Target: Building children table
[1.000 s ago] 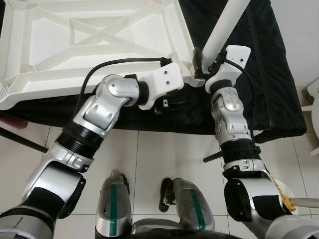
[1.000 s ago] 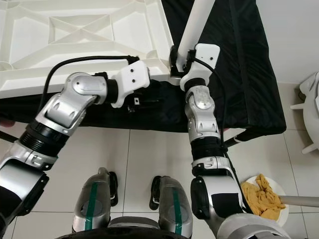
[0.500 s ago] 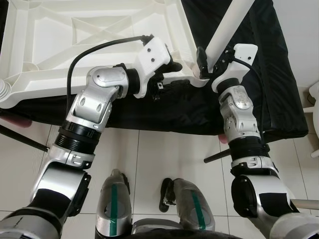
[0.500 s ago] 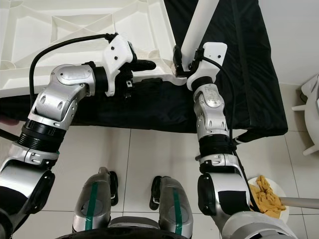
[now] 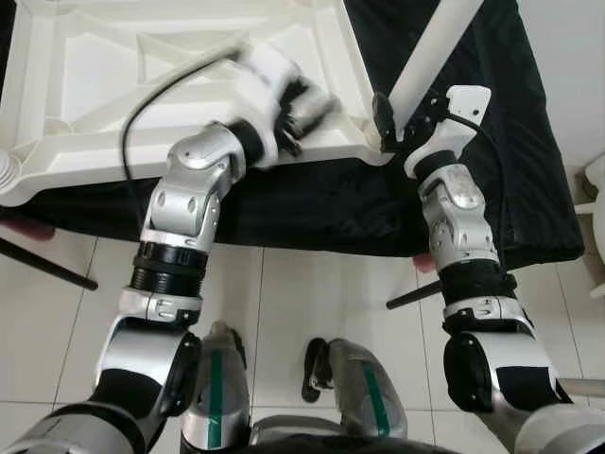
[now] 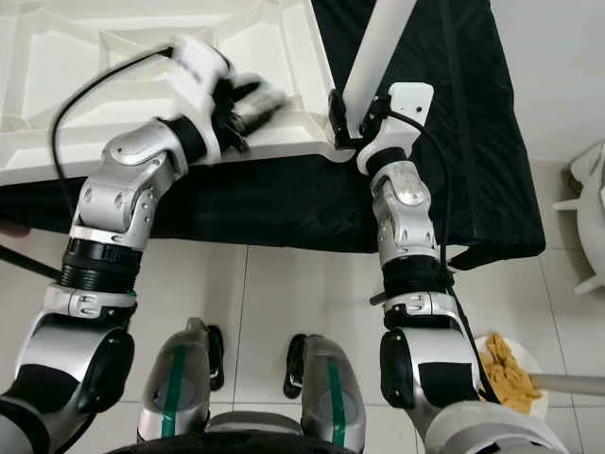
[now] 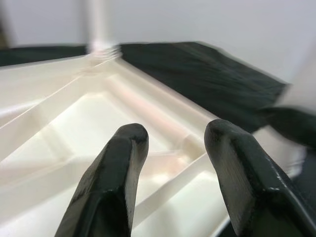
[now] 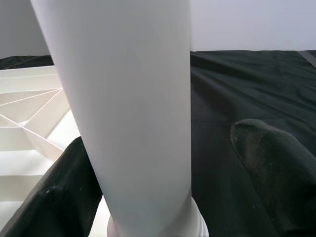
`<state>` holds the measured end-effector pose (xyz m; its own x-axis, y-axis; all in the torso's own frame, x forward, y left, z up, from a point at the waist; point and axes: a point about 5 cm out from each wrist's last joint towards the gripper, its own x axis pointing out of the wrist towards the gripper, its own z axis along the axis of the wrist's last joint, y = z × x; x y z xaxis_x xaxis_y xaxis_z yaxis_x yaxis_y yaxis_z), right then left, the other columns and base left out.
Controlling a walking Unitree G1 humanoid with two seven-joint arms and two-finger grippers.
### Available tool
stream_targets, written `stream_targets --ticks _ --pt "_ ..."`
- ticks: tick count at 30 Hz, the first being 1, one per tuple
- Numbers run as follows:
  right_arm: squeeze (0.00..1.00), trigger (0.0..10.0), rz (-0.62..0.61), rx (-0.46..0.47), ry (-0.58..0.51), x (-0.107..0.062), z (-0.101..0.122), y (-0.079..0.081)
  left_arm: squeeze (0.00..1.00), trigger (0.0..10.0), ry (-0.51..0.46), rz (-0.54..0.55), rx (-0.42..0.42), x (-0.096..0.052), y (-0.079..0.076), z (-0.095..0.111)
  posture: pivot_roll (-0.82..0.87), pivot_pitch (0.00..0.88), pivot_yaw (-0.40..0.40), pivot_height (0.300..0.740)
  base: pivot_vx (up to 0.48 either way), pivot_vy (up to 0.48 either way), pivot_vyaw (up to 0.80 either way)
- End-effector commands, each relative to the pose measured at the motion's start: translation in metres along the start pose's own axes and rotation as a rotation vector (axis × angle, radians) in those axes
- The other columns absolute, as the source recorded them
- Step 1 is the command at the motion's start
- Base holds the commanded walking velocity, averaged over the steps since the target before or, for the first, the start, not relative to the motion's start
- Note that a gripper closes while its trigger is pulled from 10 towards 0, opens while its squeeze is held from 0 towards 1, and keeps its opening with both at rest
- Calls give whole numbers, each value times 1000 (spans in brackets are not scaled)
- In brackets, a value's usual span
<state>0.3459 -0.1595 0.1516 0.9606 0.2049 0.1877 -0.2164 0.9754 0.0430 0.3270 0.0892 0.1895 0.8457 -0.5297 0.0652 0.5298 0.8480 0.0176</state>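
Tabletop: we see the white children's tabletop lying upside down, ribbed underside up, on a black cloth that covers the surface in front of us; it sits on our left and in the middle, its near right corner reaching toward our right arm.
Left gripper: our left gripper is raised over the near right part of the tabletop's underside and looks blurred in the head views; in the left wrist view its two black fingers stand apart with a clear gap between them, holding nothing, the white ribs showing past them. We cannot tell whether the fingertips touch the plastic.
Table leg: a white round leg rises at a slant from the tabletop's near right corner, leaning away to the right; its foot sits at that corner, and the right wrist view shows a ringed collar at its base.
Right gripper: our right gripper is at the foot of the leg; in the right wrist view one black finger presses against one side of the leg while the other stands off from it across a gap, so the jaws are spread around the leg and not clamped.
Floor: white tiles lie below the cloth, with our two legs visible at the bottom, and a plate of something yellow rests at the far right.
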Motion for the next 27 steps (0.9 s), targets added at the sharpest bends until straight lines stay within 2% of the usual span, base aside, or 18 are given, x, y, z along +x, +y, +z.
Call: stream_targets --ticks 1,3,5,6,11,17,20,27 --pt "0 10000 -22 5 22 -4 -6 -7 0 10000 8 19 -6 -1 -3 -3 50 62 -70 740 0 0 0" --pt "0 10000 12 -14 27 -4 -5 -10 0 10000 -22 54 -4 -7 -9 -2 56 87 -77 740 0 0 0" --pt "0 10000 12 -14 27 -4 -5 -10 0 10000 -22 54 -4 -7 -9 -2 56 87 -77 740 0 0 0" --pt "0 10000 60 -38 31 -2 -2 -13 0 10000 -44 72 11 -10 -10 3 64 116 -89 740 0 0 0" --pt "0 10000 112 -48 41 0 2 -17 0 10000 -65 90 44 -13 -5 11 72 152 -93 740 0 0 0" --pt "0 10000 138 -53 48 1 4 -21 0 10000 -70 110 73 -17 -6 17 79 181 -92 740 0 0 0" --pt "0 10000 151 -52 51 2 4 -22 0 10000 -67 108 74 -19 -7 17 81 193 -88 740 0 0 0" --pt "0 10000 281 -72 62 10 8 -20 0 10000 -73 56 77 -27 -18 26 97 247 -78 740 0 0 0"
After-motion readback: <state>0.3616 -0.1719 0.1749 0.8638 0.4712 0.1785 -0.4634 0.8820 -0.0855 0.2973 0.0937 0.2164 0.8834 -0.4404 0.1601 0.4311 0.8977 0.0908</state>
